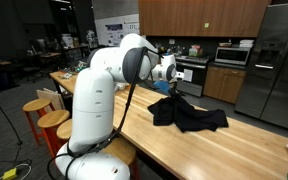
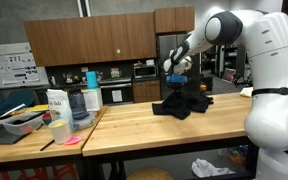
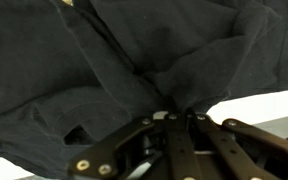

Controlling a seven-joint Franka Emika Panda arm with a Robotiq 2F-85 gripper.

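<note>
1. In an exterior view, the pincer [image 1: 173, 90] points down at a black cloth [image 1: 192, 115] lying crumpled on the wooden bench [image 1: 234, 145]. The cloth rises to a small peak under the fingertips, apparently because a fold is nipped there, and the slack rest spreads flat. Round stools [image 1: 52, 120] stand along the near edge.
2. In an exterior view, the pincer [image 2: 176, 87] meets the top of the black cloth [image 2: 187, 104] near the far end of the bench [image 2: 134, 130]. A carton [image 2: 56, 102] and a tray [image 2: 19, 121] sit well apart from it.
3. In the wrist view, the pincer [image 3: 180, 113] is pressed together on a gathered fold, and creases in the black cloth [image 3: 94, 70] radiate from that pinch.
</note>
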